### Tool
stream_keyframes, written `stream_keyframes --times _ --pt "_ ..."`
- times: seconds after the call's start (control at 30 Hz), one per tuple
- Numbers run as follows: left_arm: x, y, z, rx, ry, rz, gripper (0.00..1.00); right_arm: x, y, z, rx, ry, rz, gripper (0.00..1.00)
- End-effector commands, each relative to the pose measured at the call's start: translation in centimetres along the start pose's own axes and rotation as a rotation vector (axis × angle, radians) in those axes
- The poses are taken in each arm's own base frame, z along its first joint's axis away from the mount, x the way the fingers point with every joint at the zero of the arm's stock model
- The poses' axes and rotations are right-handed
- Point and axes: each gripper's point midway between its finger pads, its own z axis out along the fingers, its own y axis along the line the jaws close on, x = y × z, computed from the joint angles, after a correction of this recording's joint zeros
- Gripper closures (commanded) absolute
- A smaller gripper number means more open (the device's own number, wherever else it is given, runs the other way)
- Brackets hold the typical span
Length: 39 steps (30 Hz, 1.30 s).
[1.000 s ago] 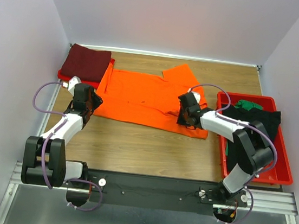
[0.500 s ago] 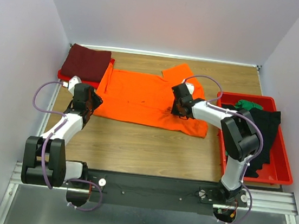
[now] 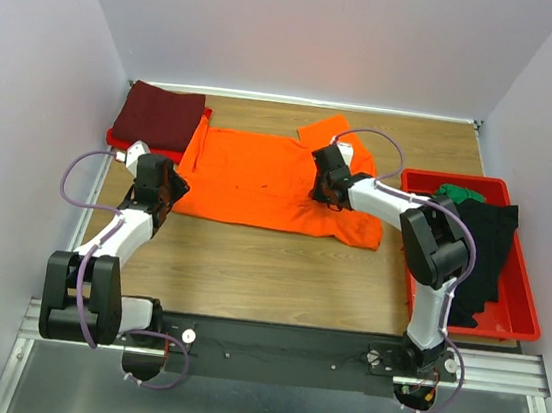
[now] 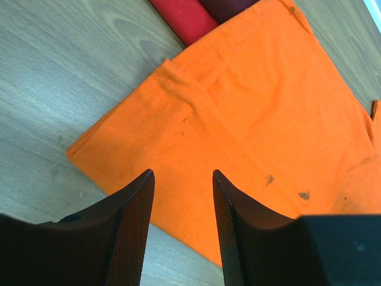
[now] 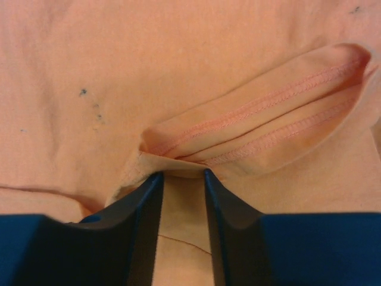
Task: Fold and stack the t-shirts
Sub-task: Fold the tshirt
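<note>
Orange t-shirt (image 3: 249, 178) lies spread on the desk (image 3: 269, 266), centre toward 12 o'clock. It is mostly flat. Its 3 o'clock end is bunched, with one flap sticking out at about 1 o'clock.

Right arm (image 3: 387, 205) reaches across to the shirt's 3 o'clock end. Right jaws are part open at a fold of the orange t-shirt. In the right wrist view the cloth tents up between the dark fingers (image 5: 140, 226), and a doubled, stitched hem fold sits just past the tips toward 1 o'clock.

Left arm (image 3: 140, 210) is at the shirt's 9 o'clock edge, over its near-left corner. Left jaws are released. The fingers (image 4: 128, 232) stand apart with orange cloth showing in the gap and grip nothing. The tips do not touch the cloth.

Maroon t-shirt (image 3: 164, 115) is folded at the desk's 10–11 o'clock corner, on top of a red layer (image 3: 115, 136). In the left wrist view that red layer looks like cloth, but I can't be sure. The orange shirt's 9 o'clock edge touches or slightly overlaps this stack.

Red tray (image 3: 523, 315) sits at 3–4 o'clock on the desk, beside the right arm. Black t-shirt (image 3: 488, 243) is unfolded and draped inside it. Green t-shirt (image 3: 459, 194) is crumpled at the tray's 12 o'clock end, partly under the black one.
</note>
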Motion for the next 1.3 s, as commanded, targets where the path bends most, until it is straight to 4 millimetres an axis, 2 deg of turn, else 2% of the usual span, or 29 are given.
stream_keyframes --times 0.0,0.17,0.27,0.3,0.4,0.5,0.53,0.57,0.6,0.63,0.67,0.77,0.87,0.93,1.1,1.27 --pt "-0.1 0.6 0.0 -0.031 -0.01 0.001 0.48 -1.9 0.3 0.4 0.024 -0.052 -0.035 0.57" --pt "0.0 0.7 0.2 -0.039 -0.006 0.003 0.48 -3.7 2.2 1.1 -0.026 -0.072 -0.052 0.57" --pt "0.1 1.1 0.2 -0.052 -0.01 -0.002 0.48 -4.9 2.6 1.0 -0.028 -0.101 -0.059 0.55" --pt "0.4 1.5 0.3 -0.065 -0.005 -0.008 0.47 -6.0 2.9 0.6 -0.03 -0.125 -0.055 0.52" --pt "1.3 2.5 0.6 -0.112 0.022 -0.029 0.46 -7.0 2.6 -0.7 -0.031 -0.152 -0.044 0.48" --pt "2.2 3.7 0.7 -0.171 0.044 -0.053 0.47 -6.6 1.8 -2.2 -0.022 -0.155 -0.021 0.48" --pt "2.5 4.7 0.6 -0.219 0.047 -0.06 0.46 -4.7 0.7 -2.3 -0.003 -0.124 -0.008 0.48" --pt "2.7 5.2 0.5 -0.246 0.048 -0.08 0.47 -5.0 0.4 -3.8 -0.018 -0.137 0.011 0.48" --pt "2.8 6.0 0.3 -0.281 0.039 -0.087 0.47 -4.2 -0.2 -4.4 -0.017 -0.127 0.019 0.48" --pt "3.0 6.5 0.1 -0.302 0.043 -0.09 0.47 -2.0 -1.3 -4.4 -0.003 -0.084 0.031 0.48" --pt "2.8 6.4 0.0 -0.299 0.033 -0.096 0.47 -1.9 -1.7 -5.7 -0.013 -0.094 0.05 0.48" --pt "2.5 6.6 -0.2 -0.305 0.011 -0.107 0.47 0.9 -3.4 -7.4 -0.013 -0.056 0.088 0.46" --pt "2.5 6.6 0.3 -0.319 0.015 -0.102 0.46 2.9 -4.9 -8.9 -0.01 -0.041 0.13 0.39" --pt "2.4 6.6 0.6 -0.324 0.012 -0.1 0.46 3.7 -5.4 -9.5 -0.016 -0.034 0.153 0.31" --pt "3.0 7.5 1.3 -0.363 0.023 -0.097 0.46 6.0 -7.6 -10.0 0.021 -0.009 0.214 0.25" --pt "3.4 8.1 1.9 -0.375 0.02 -0.099 0.46 6.9 -10.3 -10.3 0.06 -0.005 0.29 0.23"
